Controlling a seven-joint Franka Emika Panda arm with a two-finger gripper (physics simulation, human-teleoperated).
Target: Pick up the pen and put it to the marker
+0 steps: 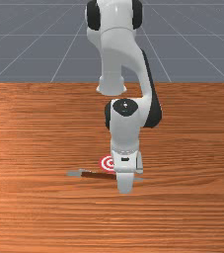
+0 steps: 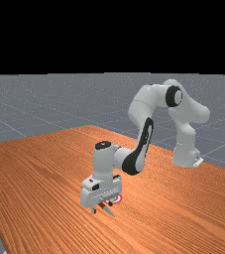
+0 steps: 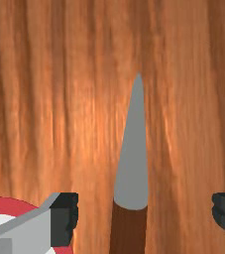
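Observation:
In the far view my gripper (image 2: 102,207) is low over the table, its fingers wide apart. Seen from the front, the pen (image 1: 97,175) lies across the table, brown in the middle with grey ends; my hand hides part of it. The marker (image 1: 105,163), a red and white ringed disc, is just behind the pen and partly covered by the hand. In the wrist view my gripper (image 3: 144,218) stands open on both sides of the pen (image 3: 134,163), touching neither side. One finger overlaps the marker (image 3: 5,204).
The orange-brown wooden table (image 1: 44,217) extends all round the pen and marker. In the far view the arm's base (image 2: 185,156) stands to the right, and the forearm reaches over the table from there.

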